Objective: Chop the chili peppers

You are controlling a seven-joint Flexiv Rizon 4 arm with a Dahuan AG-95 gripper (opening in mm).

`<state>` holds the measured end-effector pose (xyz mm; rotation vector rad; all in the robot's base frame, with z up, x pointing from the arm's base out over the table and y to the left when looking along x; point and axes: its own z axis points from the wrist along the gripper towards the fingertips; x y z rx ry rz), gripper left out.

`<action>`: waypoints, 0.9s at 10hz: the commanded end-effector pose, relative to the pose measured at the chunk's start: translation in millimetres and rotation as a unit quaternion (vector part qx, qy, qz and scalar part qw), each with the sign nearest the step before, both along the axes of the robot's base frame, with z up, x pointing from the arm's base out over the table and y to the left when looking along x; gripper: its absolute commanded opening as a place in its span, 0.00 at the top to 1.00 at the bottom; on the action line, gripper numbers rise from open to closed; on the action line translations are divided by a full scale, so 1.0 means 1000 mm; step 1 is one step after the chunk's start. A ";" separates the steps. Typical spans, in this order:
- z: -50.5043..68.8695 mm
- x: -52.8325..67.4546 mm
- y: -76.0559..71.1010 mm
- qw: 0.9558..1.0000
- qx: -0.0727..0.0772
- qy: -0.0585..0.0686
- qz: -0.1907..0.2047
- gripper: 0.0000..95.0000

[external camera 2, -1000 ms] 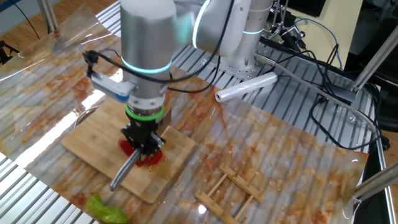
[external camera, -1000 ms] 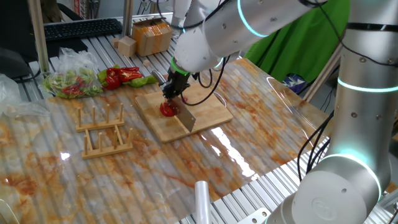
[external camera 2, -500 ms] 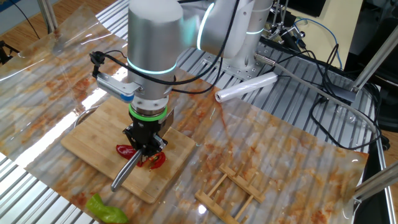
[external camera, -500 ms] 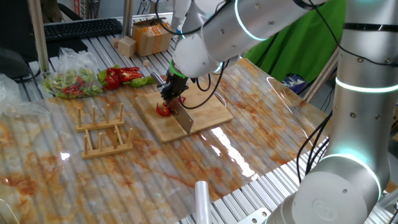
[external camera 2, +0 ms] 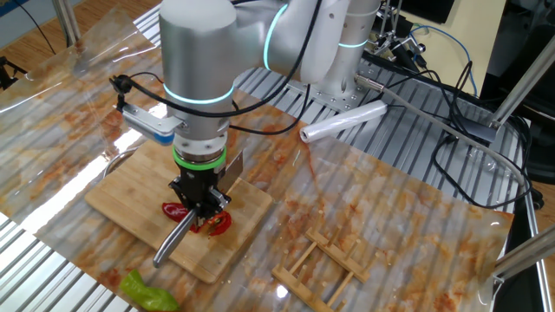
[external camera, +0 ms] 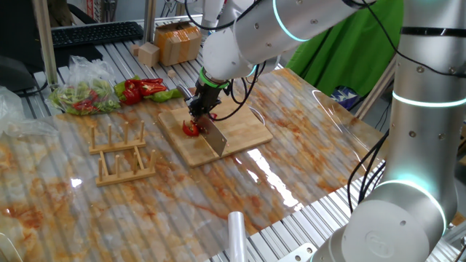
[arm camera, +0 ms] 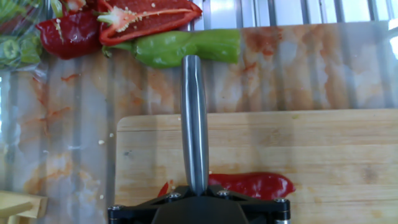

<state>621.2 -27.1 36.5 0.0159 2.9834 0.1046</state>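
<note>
One fixed view, left to right. Far left on my desk (external camera: pixel 145 211), a clear bag of mixed green and red pepper pieces (external camera: pixel 81 97). Just right of it, loose red bell pepper pieces (external camera: pixel 142 88) and a green pepper (external camera: pixel 169 94) lying beside them. In front, a wooden dish rack (external camera: pixel 122 151), lying flat, well apart from the cutting board. Centre: wooden cutting board (external camera: pixel 240 131) on the stained plastic sheet. The chili peppers (external camera: pixel 191 129) lie near the board's left part, red, already cut open. My gripper (external camera: pixel 202 108) points straight down over them, clamped tight on a knife (external camera: pixel 213 135); its broad blade stands on edge on the board, just right of the chili. Bottom centre, a roll of clear film (external camera: pixel 237 233) at the desk's near edge.

The other fixed view: chili peppers (external camera 2: pixel 218 226) show as wet red pieces on both sides of my gripper (external camera 2: pixel 199 206), touching the board (external camera 2: pixel 130 186). The knife's metal handle (external camera 2: pixel 173 241) slants out past the board edge toward the green pepper (external camera 2: pixel 147 290). Dish rack (external camera 2: pixel 325 260) to the right.

Hand view: handle (arm camera: pixel 194 118) runs straight up from my gripper. A red chili piece (arm camera: pixel 258 185) lies on the board (arm camera: pixel 323 149) just right of the handle's base; a small sliver shows at its left. Beyond the board, green pepper (arm camera: pixel 186 47) and split red bell pepper (arm camera: pixel 146 15).
</note>
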 end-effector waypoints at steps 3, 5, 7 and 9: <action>0.008 -0.002 0.004 1.000 0.011 0.009 -0.008 1.00; 0.009 -0.002 0.004 1.000 0.008 0.009 -0.007 1.00; 0.008 -0.002 0.004 1.000 0.009 0.005 -0.007 1.00; 0.003 0.000 0.006 1.000 0.006 -0.004 -0.006 1.00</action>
